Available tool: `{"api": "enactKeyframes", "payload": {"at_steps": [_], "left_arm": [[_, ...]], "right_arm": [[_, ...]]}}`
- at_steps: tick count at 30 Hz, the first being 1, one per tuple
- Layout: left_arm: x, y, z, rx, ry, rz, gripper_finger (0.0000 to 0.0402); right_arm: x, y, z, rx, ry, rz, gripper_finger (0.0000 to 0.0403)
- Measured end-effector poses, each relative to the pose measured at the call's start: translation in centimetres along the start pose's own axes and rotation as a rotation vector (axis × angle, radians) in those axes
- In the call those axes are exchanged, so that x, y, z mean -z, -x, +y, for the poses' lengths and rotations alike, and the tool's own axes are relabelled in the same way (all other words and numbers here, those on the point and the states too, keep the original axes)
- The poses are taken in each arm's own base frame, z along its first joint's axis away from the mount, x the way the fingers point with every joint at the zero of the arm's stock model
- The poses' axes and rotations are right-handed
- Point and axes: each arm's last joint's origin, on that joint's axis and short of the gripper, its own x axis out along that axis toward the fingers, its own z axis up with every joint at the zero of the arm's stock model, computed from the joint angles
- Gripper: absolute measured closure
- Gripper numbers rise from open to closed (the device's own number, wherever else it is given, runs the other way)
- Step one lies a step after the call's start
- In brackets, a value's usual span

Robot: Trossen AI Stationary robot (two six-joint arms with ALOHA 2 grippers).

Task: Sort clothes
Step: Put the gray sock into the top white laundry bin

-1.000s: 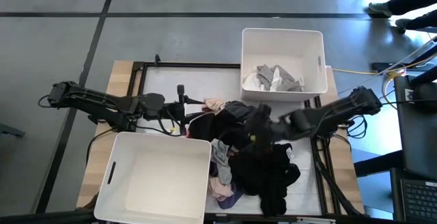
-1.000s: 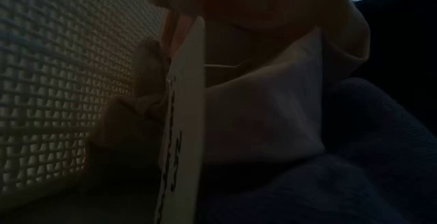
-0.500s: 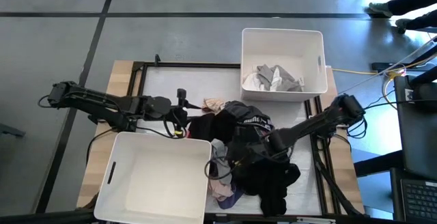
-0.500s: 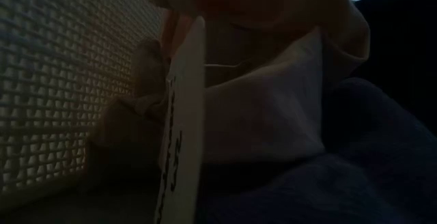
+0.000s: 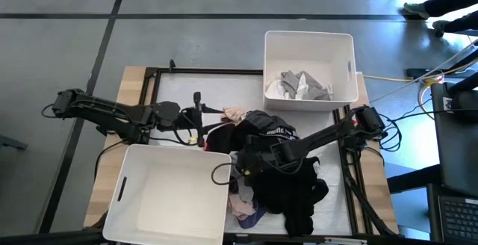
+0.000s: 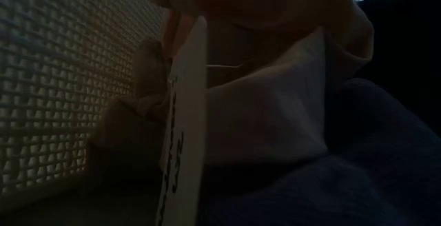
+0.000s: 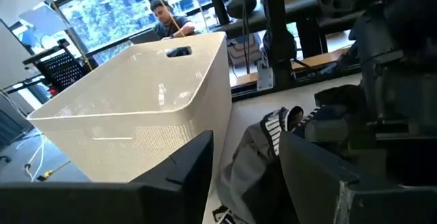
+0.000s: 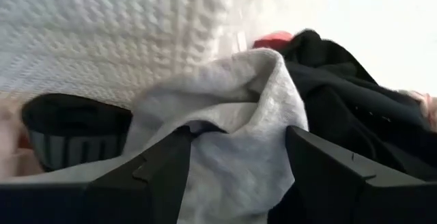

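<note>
The clothes (image 5: 276, 170) lie in a mixed heap on the table's middle, mostly black, with pink, grey and maroon pieces. My right gripper (image 5: 240, 163) is low over the heap's left side, next to the near-left white bin (image 5: 168, 193). It is open, its fingers on either side of a grey garment's fold (image 8: 232, 121). My left gripper (image 5: 198, 119) is open and empty at the heap's far-left edge, beside a pink piece (image 5: 234, 114). Grey cloth (image 7: 249, 159) with a lettered band lies ahead of it. My right gripper's open fingers (image 8: 160, 173) straddle the raised fold of the grey garment (image 8: 239, 142), which lies on the heap against the bin's wall. I cannot tell whether the fingers touch it.
The far-right white bin (image 5: 343, 51) holds grey and white clothes (image 5: 302, 84). A black loop of my right gripper's cable (image 5: 222, 174) hangs over the near-left bin's rim. The low view is filled by the bin's wall (image 6: 48, 81), a pink garment with a tag (image 6: 269, 109) and dark cloth (image 6: 344, 178). A person (image 7: 162, 11) is in the room.
My right gripper has moved across the heap toward the table's left and near edges, ending low beside the near-left bin, its arm stretched farther over the clothes. The black loop now shows at that bin's rim.
</note>
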Motion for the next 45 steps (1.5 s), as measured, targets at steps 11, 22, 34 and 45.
{"api": "enactKeyframes", "payload": {"at_steps": [11,22,34,45], "left_arm": [[0.0,0.0,0.0,0.0,-0.009,0.0,0.0243],[0.1,0.0,0.0,0.003,-0.012,0.009,0.0243],[0.2,0.0,-0.1,0.005,-0.015,0.016,0.0243],[0.2,0.0,-0.1,0.005,-0.015,0.015,0.0243]], "right_arm": [[0.0,0.0,0.1,0.005,0.054,-0.004,0.0373],[-0.9,2.7,-0.5,0.035,0.046,-0.017,0.0392],[-2.4,11.6,-2.0,0.163,0.048,-0.088,0.039],[-2.3,17.4,-5.0,0.355,0.038,-0.129,0.0388]]}}
